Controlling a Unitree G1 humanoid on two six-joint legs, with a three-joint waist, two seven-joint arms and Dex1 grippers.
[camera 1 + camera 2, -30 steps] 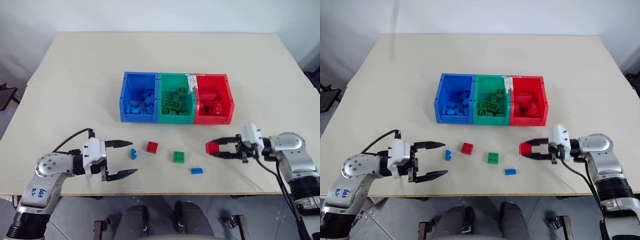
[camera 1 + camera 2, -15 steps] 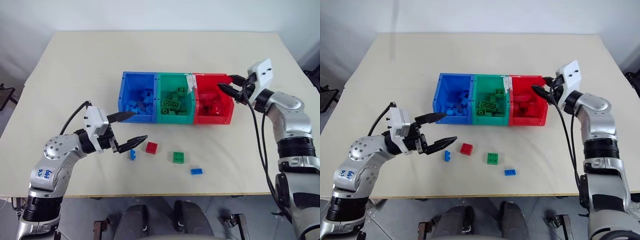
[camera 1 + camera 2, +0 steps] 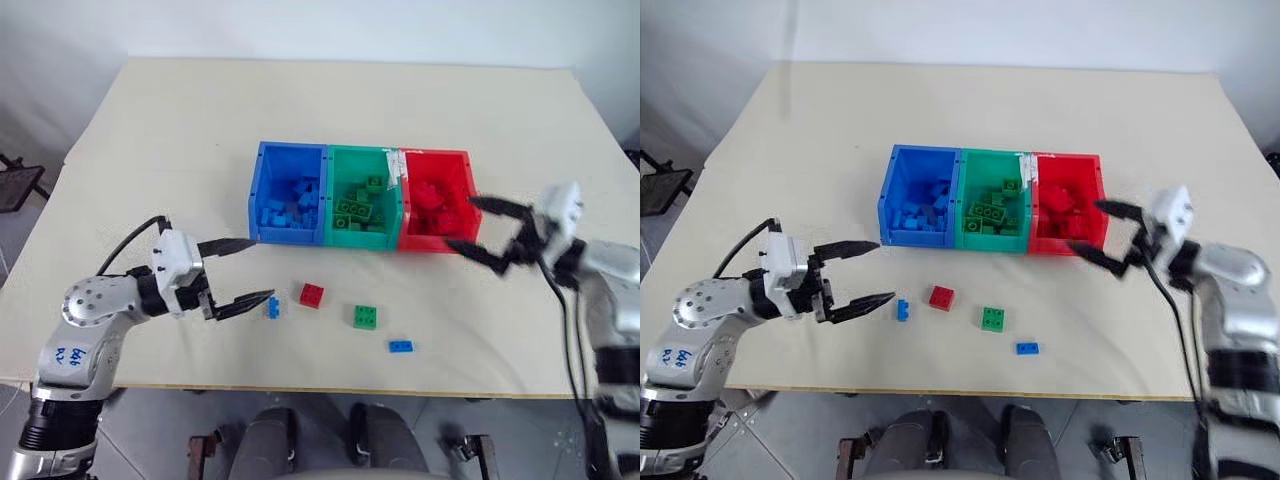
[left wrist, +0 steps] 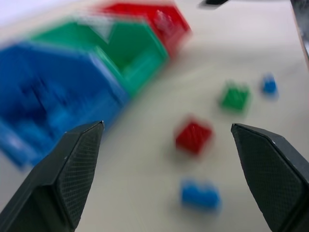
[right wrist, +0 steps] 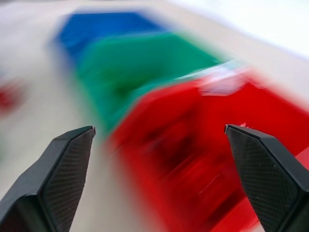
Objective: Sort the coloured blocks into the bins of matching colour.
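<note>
in the left eye view the three joined bins (image 3: pixel 362 205) sit at mid-frame, blue, green and red from left to right, each already holding bricks of its own colour; four blocks are left on the table (image 3: pixel 180 130) below them: a blue one (image 3: pixel 272 307), a red one (image 3: pixel 312 295), a green one (image 3: pixel 366 316) and a small blue one (image 3: pixel 401 346); the left gripper (image 3: pixel 238 272) at lower left is spread and empty beside the first blue block; the right gripper (image 3: pixel 487 228) at right is spread and empty by the red bin; in the left wrist view the red block (image 4: pixel 193 136) lies between the spread fingers; in the right wrist view the spread fingers face the red bin (image 5: pixel 203 145); the sorting looks mostly done.
</note>
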